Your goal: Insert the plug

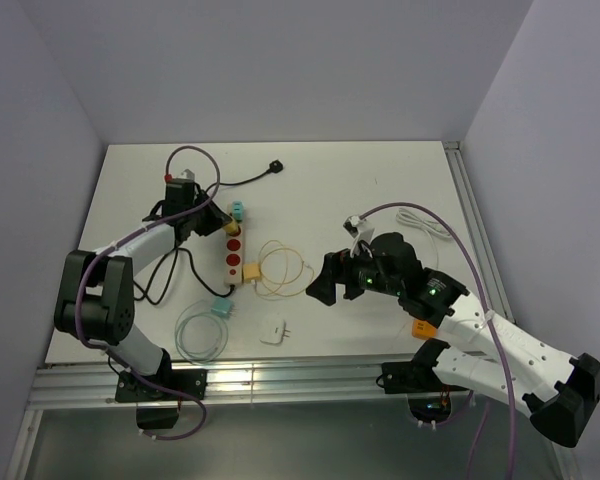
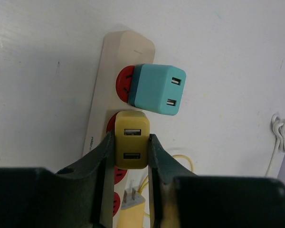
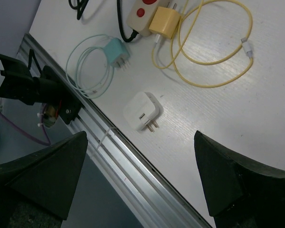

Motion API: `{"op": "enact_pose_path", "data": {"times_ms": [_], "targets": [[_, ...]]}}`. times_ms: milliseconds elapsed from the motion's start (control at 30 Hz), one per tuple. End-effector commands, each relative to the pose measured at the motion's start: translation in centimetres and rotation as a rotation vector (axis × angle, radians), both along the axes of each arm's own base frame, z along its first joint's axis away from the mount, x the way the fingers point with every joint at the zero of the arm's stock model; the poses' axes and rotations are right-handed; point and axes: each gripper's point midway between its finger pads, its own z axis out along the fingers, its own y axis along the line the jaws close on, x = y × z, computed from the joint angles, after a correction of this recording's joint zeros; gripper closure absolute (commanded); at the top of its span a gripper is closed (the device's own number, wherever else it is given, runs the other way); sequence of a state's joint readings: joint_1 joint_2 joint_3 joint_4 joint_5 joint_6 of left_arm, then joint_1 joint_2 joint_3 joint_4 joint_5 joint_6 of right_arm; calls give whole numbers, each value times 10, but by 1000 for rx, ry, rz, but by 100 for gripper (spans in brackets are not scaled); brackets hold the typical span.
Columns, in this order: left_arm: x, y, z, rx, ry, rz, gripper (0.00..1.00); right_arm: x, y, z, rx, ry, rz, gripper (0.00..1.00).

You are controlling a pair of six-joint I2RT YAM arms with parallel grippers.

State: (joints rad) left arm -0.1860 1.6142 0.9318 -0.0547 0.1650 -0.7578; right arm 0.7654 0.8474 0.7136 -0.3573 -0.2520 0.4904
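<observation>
White table (image 1: 380, 180), pale walls behind; entries for your coming move. Item one: yellow plug (image 2: 131, 152), clamped by its two long sides in the left gripper (image 2: 131, 142), whose jaws are partly closed on it. It stands over the second red socket (image 2: 111, 124) of the power strip (image 2: 118, 52) with its USB face toward the wrist camera. Its long axis runs roughly along the strip, so insertion likely goes straight away from the jaws, down into the strip. Item two: teal adapter (image 2: 156, 89), crooked on the first socket, just beside the yellow plug's far edge. Item three: right gripper (image 3: 140, 142), jaws wide apart and holding nothing, well apart from the strip, above a loose white charger (image 3: 143, 110); your left arm is the one in place. Hidden: the plug's prongs lie under its body, so you cannot tell whether it is seated or only resting.
</observation>
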Motion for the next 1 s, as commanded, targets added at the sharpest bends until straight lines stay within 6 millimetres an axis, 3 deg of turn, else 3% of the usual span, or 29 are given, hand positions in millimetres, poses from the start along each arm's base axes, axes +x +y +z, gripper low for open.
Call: {"op": "enact_pose_path", "data": {"times_ms": [0,133,267,400,567,800,867,967], "targets": [[-78,6,-77,81,367,-6,100,2,-2,9,31,-24,-18,0],[-72,14,-75,197,361,-37,100,2,-2,6,27,-19,-19,0],[-77,38,-83,456,425,-71,100,1,-1,4,31,-14,-17,0],[-80,37,-84,537,422,-98,100,1,0,2,25,-11,-12,0],[-92,41,-100,585,459,-110,100,1,-2,4,22,-17,-12,0],[-90,26,-105,692,459,-185,100,1,-1,4,16,-17,-7,0],[-93,30,-109,730,477,-191,100,1,-2,4,17,-20,-8,0],[-97,20,-115,697,472,-227,100,0,-2,4,21,-19,-8,0]]}}
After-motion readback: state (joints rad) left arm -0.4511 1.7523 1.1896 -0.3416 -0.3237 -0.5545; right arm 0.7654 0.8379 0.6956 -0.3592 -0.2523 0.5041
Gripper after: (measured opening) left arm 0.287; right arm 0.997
